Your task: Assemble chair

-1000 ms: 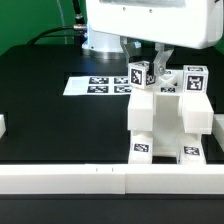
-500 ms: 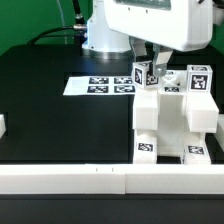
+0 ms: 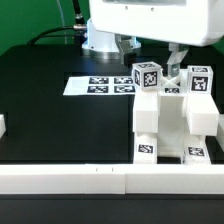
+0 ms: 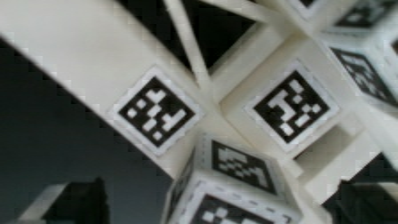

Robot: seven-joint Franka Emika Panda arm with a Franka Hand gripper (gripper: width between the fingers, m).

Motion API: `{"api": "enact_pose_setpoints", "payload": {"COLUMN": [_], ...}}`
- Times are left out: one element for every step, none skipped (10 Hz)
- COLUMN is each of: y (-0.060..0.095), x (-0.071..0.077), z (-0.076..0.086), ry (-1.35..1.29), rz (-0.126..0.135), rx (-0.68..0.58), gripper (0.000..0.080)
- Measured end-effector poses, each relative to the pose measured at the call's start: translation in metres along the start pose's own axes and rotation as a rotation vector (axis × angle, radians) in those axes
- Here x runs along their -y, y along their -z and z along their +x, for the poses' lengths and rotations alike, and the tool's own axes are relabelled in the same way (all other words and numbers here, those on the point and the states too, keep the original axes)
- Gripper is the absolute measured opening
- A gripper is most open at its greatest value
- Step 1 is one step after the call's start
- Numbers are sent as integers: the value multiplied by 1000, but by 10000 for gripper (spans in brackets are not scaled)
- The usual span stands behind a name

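The part-built chair (image 3: 170, 118) stands at the exterior view's right, a blocky white body with tags low on its front. Two tagged posts rise from its top, one (image 3: 146, 76) to the left and one (image 3: 197, 80) to the right. My gripper (image 3: 151, 57) hangs right over the left post, open, its fingers apart on either side and holding nothing. In the wrist view the tagged white chair parts (image 4: 178, 110) fill the picture, with the dark fingertips (image 4: 68, 200) wide apart at the edges and my gripper (image 4: 222, 205) around the post's end.
The marker board (image 3: 98, 87) lies flat on the black table behind the chair. A long white rail (image 3: 90, 178) runs along the front edge. A small white block (image 3: 3, 127) sits at the exterior view's left edge.
The fingers have spread and let go of the left tagged post. The hand has stayed in place, and the post stays upright on the chair.
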State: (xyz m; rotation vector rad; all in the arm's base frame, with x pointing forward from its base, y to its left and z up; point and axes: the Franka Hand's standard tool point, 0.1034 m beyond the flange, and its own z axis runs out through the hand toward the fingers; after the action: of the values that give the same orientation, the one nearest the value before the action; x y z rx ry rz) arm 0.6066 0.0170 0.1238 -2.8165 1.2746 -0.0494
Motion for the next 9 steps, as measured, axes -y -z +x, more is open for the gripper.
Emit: {"api": "enact_pose_setpoints", "payload": {"y": [-1,-1,-1,-1,-1,-2,-2,-1,-2], "x": [0,0,-1,-1,-1,-1,-1,-1,-1], "z": [0,0,0,0,0,-1,-1,-1,0], "ry": [61,138,224,284,376,468,515,652,729], "rz": [-1,-1,-2,-2,-6,-13,-14,-31,-39], "rx": [1,1,1,1,-1,-3,-3,-10,-13], "gripper": [647,647,648,648,648,648,648,648,648]}}
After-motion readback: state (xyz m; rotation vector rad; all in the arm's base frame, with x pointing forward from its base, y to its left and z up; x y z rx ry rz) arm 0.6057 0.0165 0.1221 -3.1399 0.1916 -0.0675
